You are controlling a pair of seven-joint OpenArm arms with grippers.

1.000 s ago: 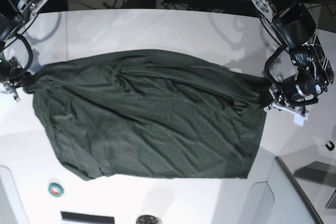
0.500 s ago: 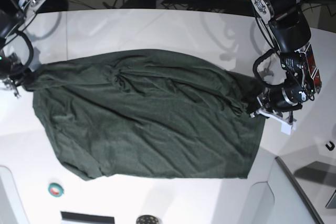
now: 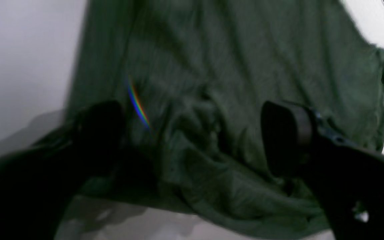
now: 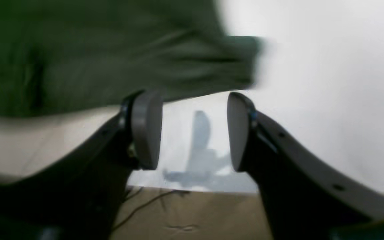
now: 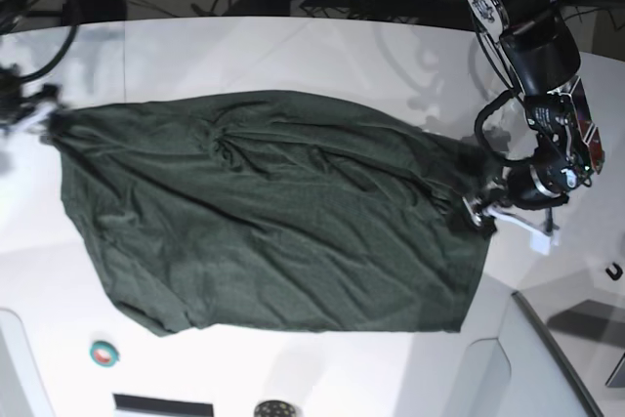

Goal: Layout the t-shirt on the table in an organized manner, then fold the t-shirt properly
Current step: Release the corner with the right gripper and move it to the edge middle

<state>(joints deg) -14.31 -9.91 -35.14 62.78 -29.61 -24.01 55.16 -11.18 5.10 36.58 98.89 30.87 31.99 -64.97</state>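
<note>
The dark green t-shirt (image 5: 264,212) lies spread and wrinkled across the white table (image 5: 322,56), its long side running left to right. At the shirt's right end my left gripper (image 5: 479,207) hovers over bunched cloth. In the left wrist view that gripper (image 3: 192,136) is open wide, with shirt fabric (image 3: 232,60) lying beneath the gap. My right gripper (image 5: 24,109) is blurred at the shirt's left corner. In the right wrist view it (image 4: 192,130) is open with nothing between the pads, and the shirt's edge (image 4: 95,50) lies just beyond them.
A small green tape roll (image 5: 103,353) lies near the front left edge. A round dark object (image 5: 273,408) and a dark strip (image 5: 161,404) sit at the front edge. A grey panel (image 5: 547,358) stands front right. Brown floor (image 4: 195,213) shows past the table edge.
Both grippers have opened and let go of the shirt's ends. The left gripper has moved inward over the right end. The right arm has moved up and back, and the shirt's left corner shifted with it.
</note>
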